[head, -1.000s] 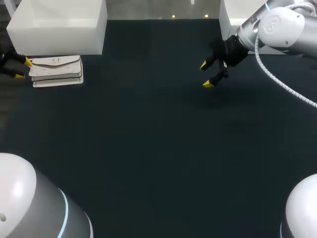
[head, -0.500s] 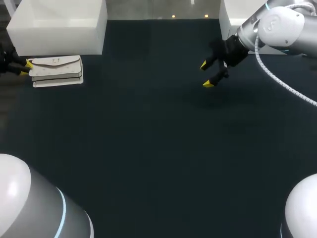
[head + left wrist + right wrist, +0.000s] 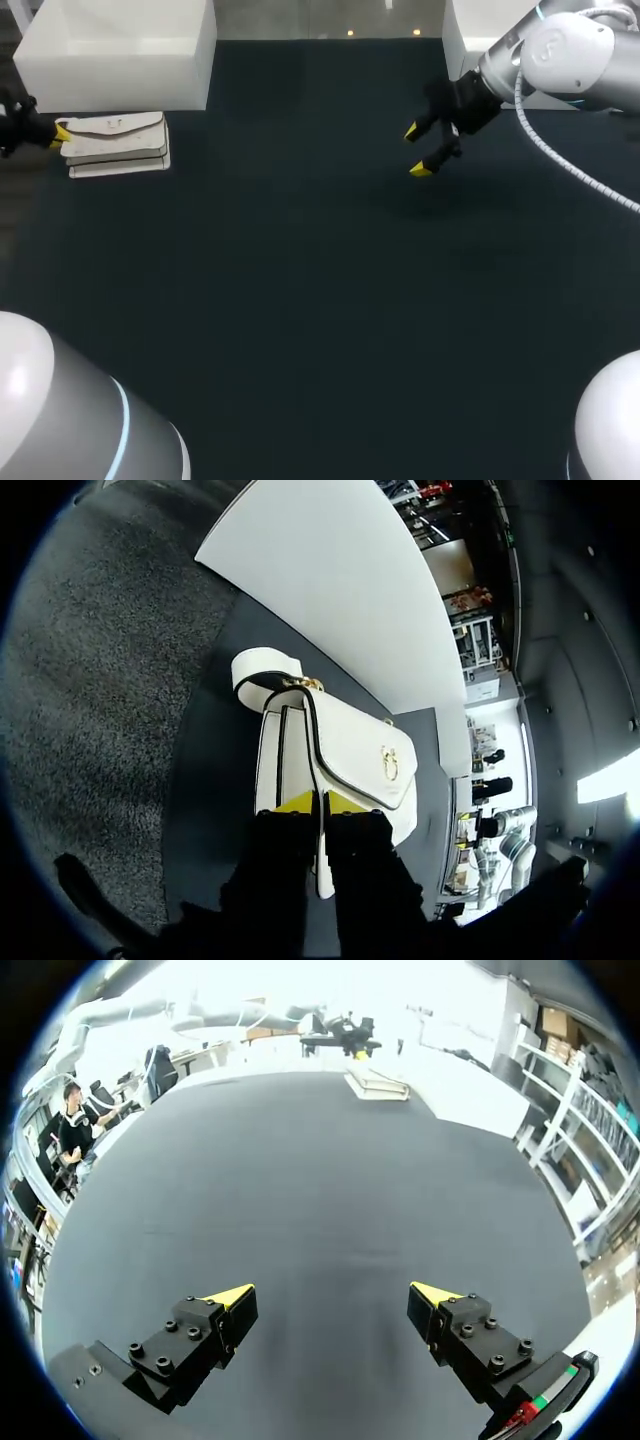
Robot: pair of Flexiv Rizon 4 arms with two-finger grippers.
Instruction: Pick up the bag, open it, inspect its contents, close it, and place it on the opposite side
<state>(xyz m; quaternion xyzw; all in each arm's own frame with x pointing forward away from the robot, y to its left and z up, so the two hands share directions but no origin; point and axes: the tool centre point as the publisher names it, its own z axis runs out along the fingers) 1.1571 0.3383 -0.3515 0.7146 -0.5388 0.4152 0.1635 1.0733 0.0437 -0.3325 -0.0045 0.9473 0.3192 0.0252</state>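
Left pincer (image 3: 315, 804) has clamped onto the white bag (image 3: 352, 752); right pincer (image 3: 417, 150) hangs apart; bag not yet lifted, opened or inspected

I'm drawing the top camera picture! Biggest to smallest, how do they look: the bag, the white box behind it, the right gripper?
1. white box, clearly largest
2. bag
3. right gripper, smallest, though raised nearer the camera

Clad in glossy silver-grey rounded shells (image 3: 60, 410) ringed with thin cyan bands (image 3: 128, 425), with a white coiled cable (image 3: 600, 187) along the right arm (image 3: 560, 50), and matte black, screw-studded fingers (image 3: 190, 1345) ending in bright yellow wedge tips (image 3: 232, 1295).
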